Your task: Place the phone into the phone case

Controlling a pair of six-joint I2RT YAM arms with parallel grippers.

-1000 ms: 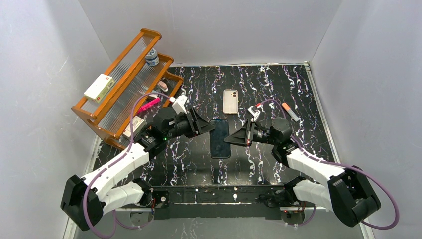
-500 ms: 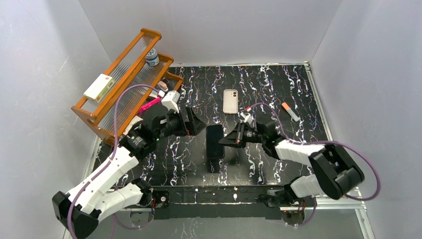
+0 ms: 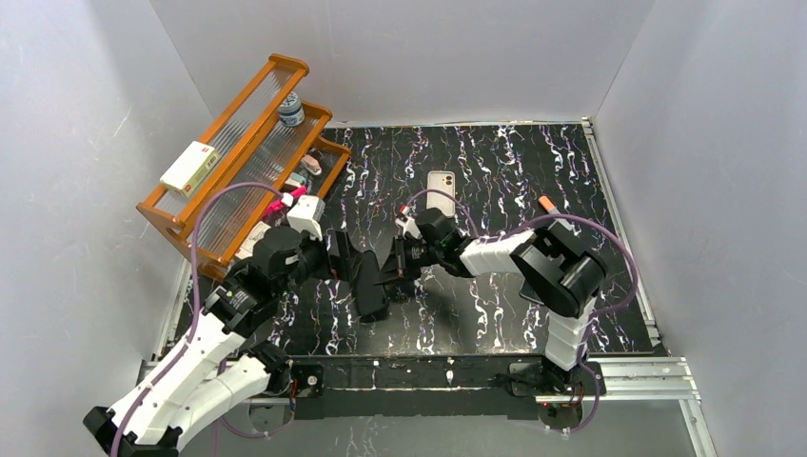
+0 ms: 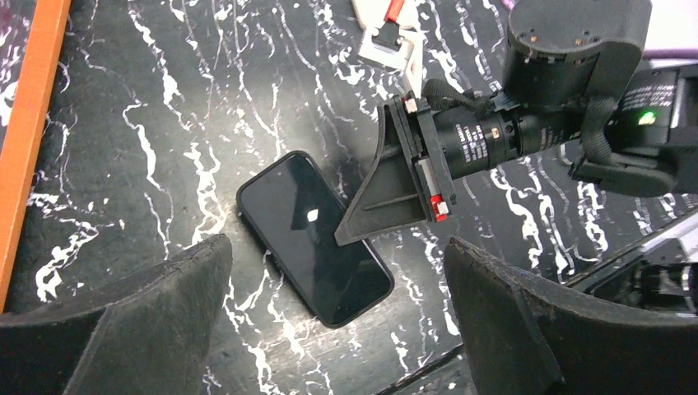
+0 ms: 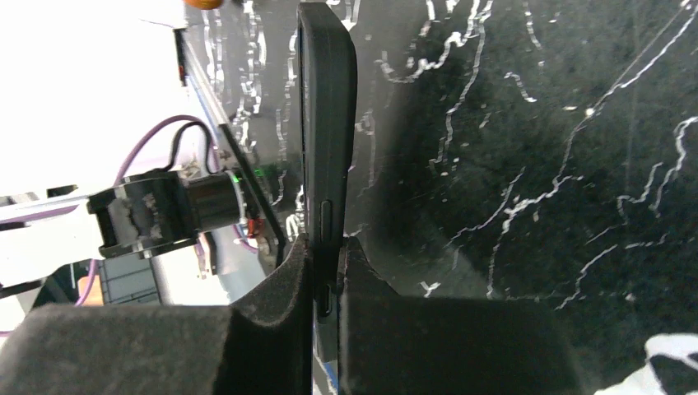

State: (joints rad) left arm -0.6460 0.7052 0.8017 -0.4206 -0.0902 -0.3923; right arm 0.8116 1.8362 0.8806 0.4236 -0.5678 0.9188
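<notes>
Right gripper pinches the phone by one long edge, low over the table, while the left gripper gapes wide above it. Best carry it level to the phone case, well apart, seating one end first. The top and left wrist views show that case.

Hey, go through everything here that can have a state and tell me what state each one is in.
phone: pinched by one edge in the right tool, not in the case.
case: empty, lying flat, apart from the phone.
left tool: open, above the phone.
right tool: shut on the phone.
bottle: upright on the rack.
</notes>
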